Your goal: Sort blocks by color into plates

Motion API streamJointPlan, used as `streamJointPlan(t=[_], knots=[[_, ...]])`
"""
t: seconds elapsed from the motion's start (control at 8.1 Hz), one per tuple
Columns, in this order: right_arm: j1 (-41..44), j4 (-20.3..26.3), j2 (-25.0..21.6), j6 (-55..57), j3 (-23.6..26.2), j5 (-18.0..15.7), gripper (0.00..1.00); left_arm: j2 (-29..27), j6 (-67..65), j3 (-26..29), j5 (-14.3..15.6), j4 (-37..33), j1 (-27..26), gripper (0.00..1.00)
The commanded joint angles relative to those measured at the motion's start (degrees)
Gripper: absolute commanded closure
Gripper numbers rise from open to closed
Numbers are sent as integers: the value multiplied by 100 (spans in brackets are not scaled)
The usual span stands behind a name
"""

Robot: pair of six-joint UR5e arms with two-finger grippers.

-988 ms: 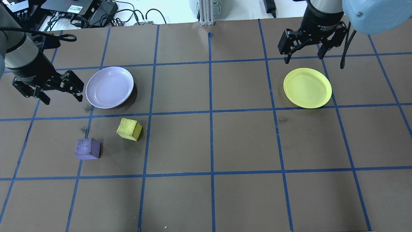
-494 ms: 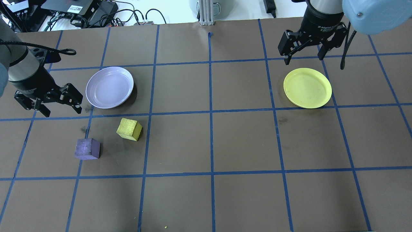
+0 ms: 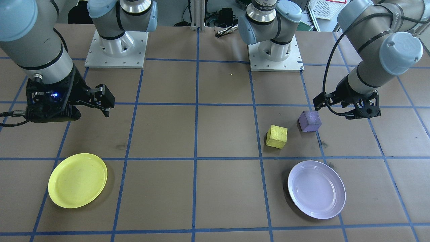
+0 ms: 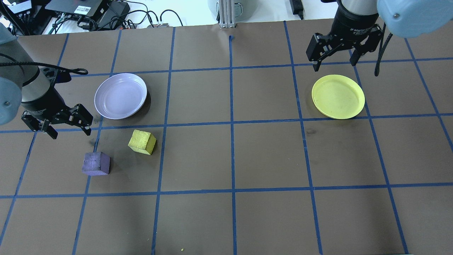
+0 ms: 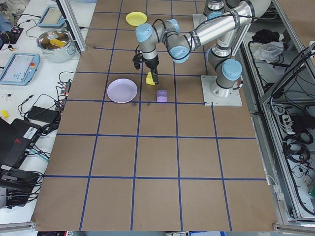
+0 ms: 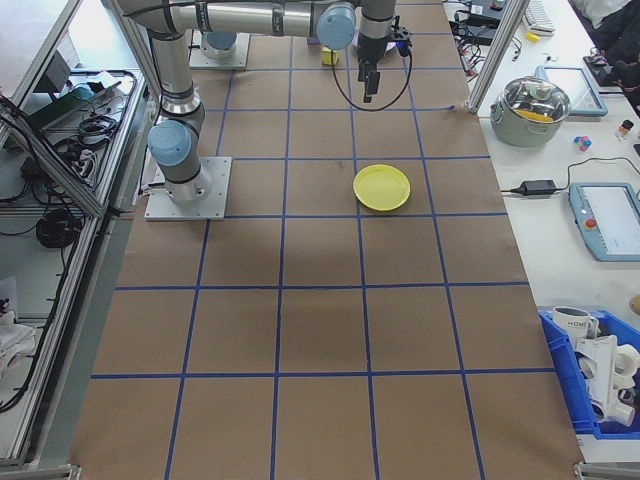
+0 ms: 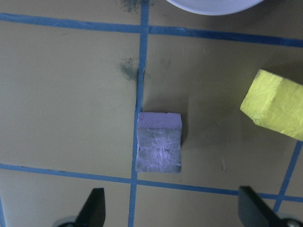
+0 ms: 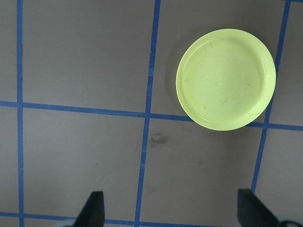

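Note:
The dull purple block (image 4: 96, 163) and the bright yellow block (image 4: 142, 142) lie side by side on the brown mat, a short way in front of the empty lavender plate (image 4: 120, 95). My left gripper (image 4: 70, 134) hangs open above the mat, just beyond and to the left of the purple block. In the left wrist view the purple block (image 7: 159, 148) sits ahead of my open fingers (image 7: 94, 210), with the yellow block (image 7: 277, 104) to its right. The empty yellow plate (image 4: 338, 96) lies far right. My right gripper (image 4: 334, 66) is open above the mat, just short of the plate.
Blue tape lines cross the mat in a grid. Both arm bases (image 3: 116, 47) stand at the robot's edge of the table. Cables and electronics (image 4: 88, 10) lie beyond the far edge. A wide stretch of mat separates the two plates.
My left gripper has moved toward the near side of the table, from beside the lavender plate to close by the purple block, still open. The right gripper, blocks and plates have stayed put.

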Motion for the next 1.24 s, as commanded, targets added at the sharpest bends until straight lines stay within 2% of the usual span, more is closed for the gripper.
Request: streamJointPlan(t=[0.0,0.25,0.49,0.74,1.11], knots=[[0,-5,-34,-1,0,-3,0,-92,2,-495,1,187,441,0],[0,21,9,34,0,15,0,-477,-25,-611,1,249,407,0],[0,-40,18,25,62,58,0,-803,123,-620,245,397,355,0],[0,-40,18,16,79,50,0,-1066,335,-611,256,618,328,0],[0,-58,18,104,79,41,0,-1121,344,-611,212,636,310,0]])
